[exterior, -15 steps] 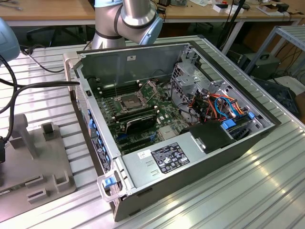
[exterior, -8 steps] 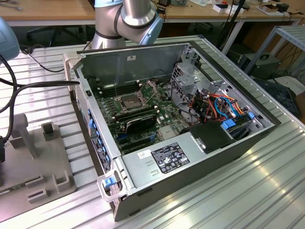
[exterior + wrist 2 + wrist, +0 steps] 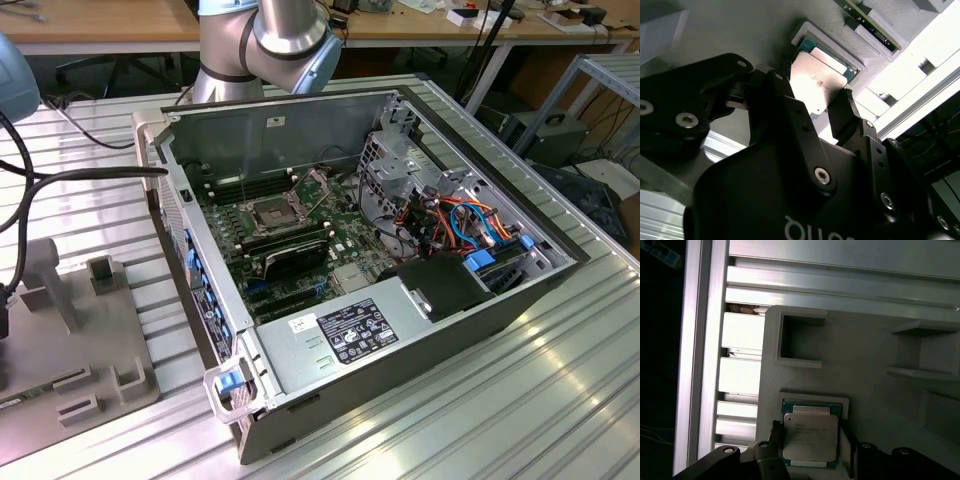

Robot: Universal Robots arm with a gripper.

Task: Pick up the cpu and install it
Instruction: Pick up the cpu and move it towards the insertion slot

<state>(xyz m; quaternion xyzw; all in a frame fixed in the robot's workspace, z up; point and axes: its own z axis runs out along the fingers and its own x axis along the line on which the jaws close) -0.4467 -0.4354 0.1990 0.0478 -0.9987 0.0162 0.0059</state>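
Note:
The cpu (image 3: 810, 437), a small square chip with a dull silver top on a green base, lies in a shallow pocket of a pale grey holder block (image 3: 865, 355). In both wrist views my gripper (image 3: 810, 436) is right over it, one black finger against each of two opposite edges of the chip. The second wrist view shows the cpu (image 3: 820, 82) between the fingertips (image 3: 845, 107) of the gripper (image 3: 815, 92), still seated in its pocket. In the exterior view the open black-framed socket (image 3: 272, 212) sits on the green motherboard (image 3: 340, 245).
An open computer case (image 3: 400, 330) lies on the ribbed metal table (image 3: 540, 400), with memory sticks, coloured cables (image 3: 470, 225) and a power supply inside. The grey holder block (image 3: 70, 340) stands at the exterior view's left. The arm's base (image 3: 260, 45) rises behind the case.

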